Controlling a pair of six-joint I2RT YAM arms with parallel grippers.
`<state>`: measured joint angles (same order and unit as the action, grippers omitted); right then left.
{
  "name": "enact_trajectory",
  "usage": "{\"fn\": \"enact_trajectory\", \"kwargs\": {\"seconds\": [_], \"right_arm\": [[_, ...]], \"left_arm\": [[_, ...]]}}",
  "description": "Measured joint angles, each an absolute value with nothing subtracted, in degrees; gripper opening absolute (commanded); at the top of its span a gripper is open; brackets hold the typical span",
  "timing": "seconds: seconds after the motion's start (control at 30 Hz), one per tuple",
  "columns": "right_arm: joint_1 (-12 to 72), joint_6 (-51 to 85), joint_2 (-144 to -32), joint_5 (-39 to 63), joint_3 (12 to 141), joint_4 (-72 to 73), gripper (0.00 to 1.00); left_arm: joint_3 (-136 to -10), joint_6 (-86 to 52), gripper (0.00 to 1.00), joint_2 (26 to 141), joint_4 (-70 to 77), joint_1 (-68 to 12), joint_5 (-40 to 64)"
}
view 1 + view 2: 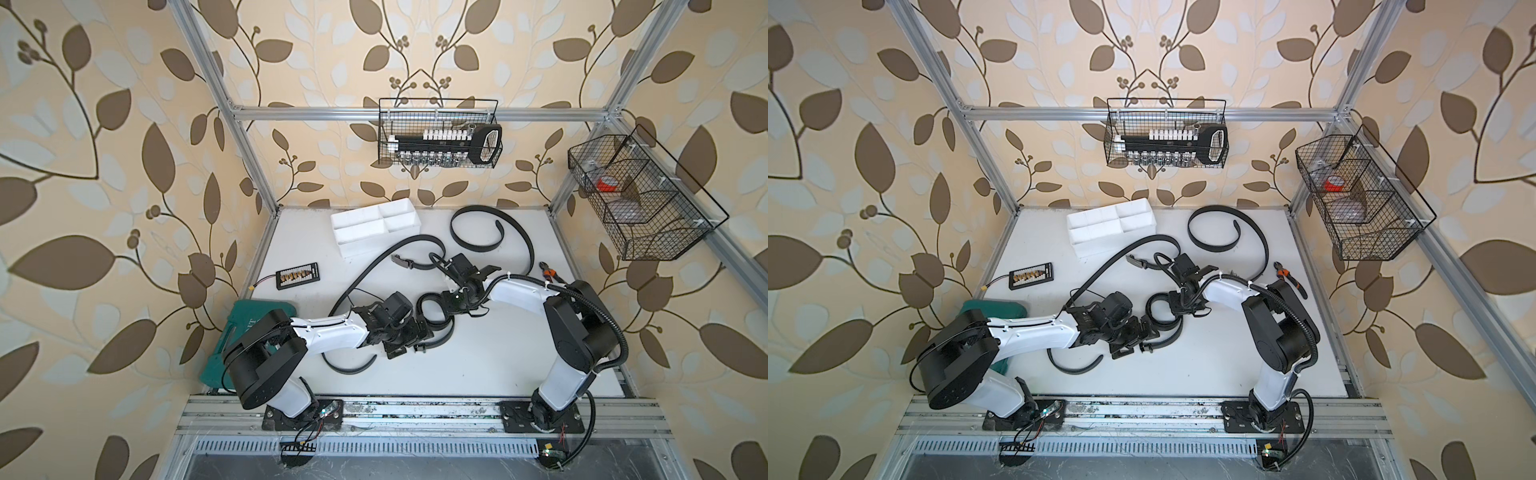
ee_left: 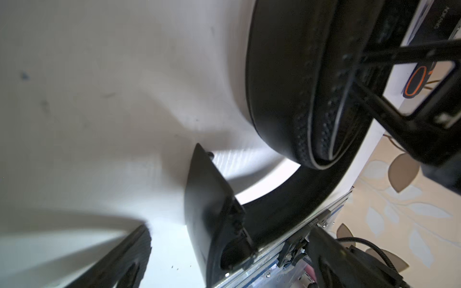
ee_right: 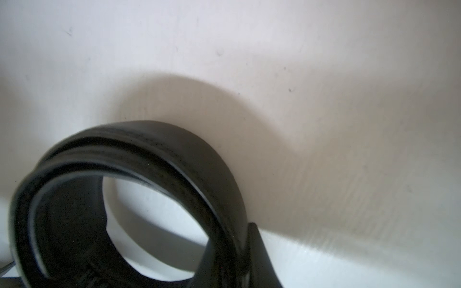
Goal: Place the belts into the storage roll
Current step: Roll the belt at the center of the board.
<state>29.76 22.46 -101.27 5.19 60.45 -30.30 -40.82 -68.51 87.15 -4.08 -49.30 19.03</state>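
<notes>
- Your right tool (image 1: 444, 306) is almost closed, pinching the wall of the coiled belt (image 3: 189, 159). The coil stands on edge in the middle of the surface (image 1: 478, 365).
- Your left tool (image 1: 413, 337) is spread wide and holds nothing. It sits low, just beside the coil at about 7 o'clock from it.
- The storage roll (image 1: 365, 249) lies at the far side, at about 11 o'clock from the coil, and all four compartments look empty.
- I judge the step to be finishing this roll. Hold the right pinch firm so the turns don't spring apart. Bring the left tool onto the loose tail that trails off at about 5 o'clock and feed it round. Lift only once the coil is tight enough for one compartment.
- A second belt (image 1: 374, 266) sweeps between coil and storage roll, so carry the coil over it.
- A third belt (image 1: 478, 248) loops at 1 o'clock, well apart.
- Hard to tell:
  - The left arm hides where the second belt runs, so the arc (image 1: 349, 369) at 7 o'clock may or may not be part of it.
  - The right wrist view cuts off the jaws, so the depth of the grip is unclear.
</notes>
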Motion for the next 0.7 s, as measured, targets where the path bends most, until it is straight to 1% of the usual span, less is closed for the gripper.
{"fn": "enact_trajectory", "kwargs": {"seconds": [0.17, 0.4, 0.7], "right_arm": [[29.7, 22.5, -101.3, 5.2, 60.4, -30.3, 0.00], [29.7, 22.5, -101.3, 5.2, 60.4, -30.3, 0.00], [29.7, 22.4, -101.3, 5.2, 60.4, -30.3, 0.00]], "left_arm": [[-41.7, -72.9, 0.99, 88.9, -1.7, -51.9, 19.3], [-41.2, -79.2, 0.99, 88.2, -1.8, -56.4, 17.2], [-41.6, -81.2, 0.99, 88.8, -0.9, -56.5, 15.1]]}}
